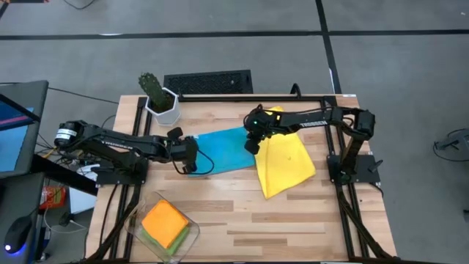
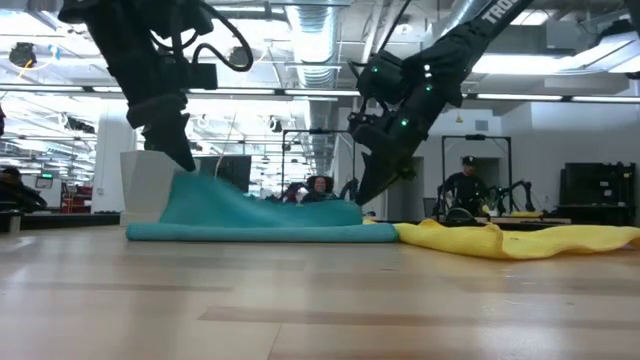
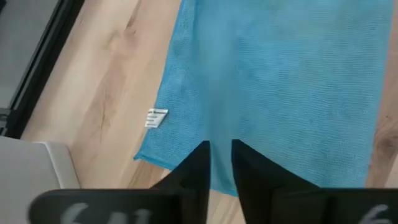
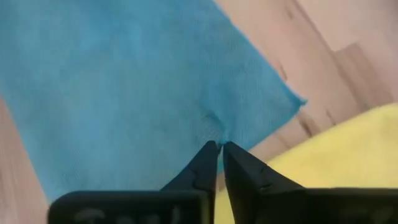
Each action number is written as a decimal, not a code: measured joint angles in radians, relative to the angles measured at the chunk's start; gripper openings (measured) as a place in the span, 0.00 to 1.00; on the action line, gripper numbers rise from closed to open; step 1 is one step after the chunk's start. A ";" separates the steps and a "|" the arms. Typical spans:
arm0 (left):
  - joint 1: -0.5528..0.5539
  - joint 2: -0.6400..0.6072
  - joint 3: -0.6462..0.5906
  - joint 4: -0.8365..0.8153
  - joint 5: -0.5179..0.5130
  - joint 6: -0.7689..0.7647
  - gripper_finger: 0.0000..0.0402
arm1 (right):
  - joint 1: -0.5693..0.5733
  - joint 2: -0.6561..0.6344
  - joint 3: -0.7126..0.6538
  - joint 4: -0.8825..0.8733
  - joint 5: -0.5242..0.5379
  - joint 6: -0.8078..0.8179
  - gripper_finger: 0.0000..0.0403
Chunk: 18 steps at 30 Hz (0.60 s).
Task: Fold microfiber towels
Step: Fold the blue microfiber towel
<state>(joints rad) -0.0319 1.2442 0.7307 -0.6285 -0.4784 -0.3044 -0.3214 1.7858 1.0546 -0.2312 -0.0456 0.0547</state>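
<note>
Blue towel pinched at both ends, mid-bench.
Left pincer (image 3: 219, 163) and right pincer (image 4: 220, 155) each nip an edge of the light blue towel (image 1: 223, 149), probably to fold it; yellow towel (image 1: 287, 163) lies just beside.

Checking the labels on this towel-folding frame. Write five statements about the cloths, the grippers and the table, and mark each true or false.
1. The left gripper and the right gripper are both at the light blue towel, one at each end. True.
2. The yellow towel lies neatly folded in the clear bin. False: it lies loose on the table, beside the blue one, under the right arm.
3. The orange towel sits folded on top of the green towel in the clear bin. True.
4. The cactus stands in the middle of the table. False: it stands at a far corner, on the left arm's side.
5. The blue towel is lifted at the left gripper's end in the low view. True.
</note>
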 joint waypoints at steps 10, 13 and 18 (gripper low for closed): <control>0.053 0.000 0.000 0.001 -0.006 -0.069 0.38 | -0.021 -0.007 0.006 0.010 -0.019 0.041 0.38; 0.067 0.000 0.000 0.073 0.015 -0.172 0.39 | -0.016 -0.065 0.004 0.088 -0.083 0.043 0.42; 0.027 0.000 0.000 0.333 0.062 -0.136 0.32 | 0.028 -0.170 -0.072 0.307 -0.107 0.060 0.43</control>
<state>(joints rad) -0.0045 1.2438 0.7311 -0.2956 -0.4167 -0.4399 -0.2929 1.6156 0.9831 0.0756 -0.1528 0.1144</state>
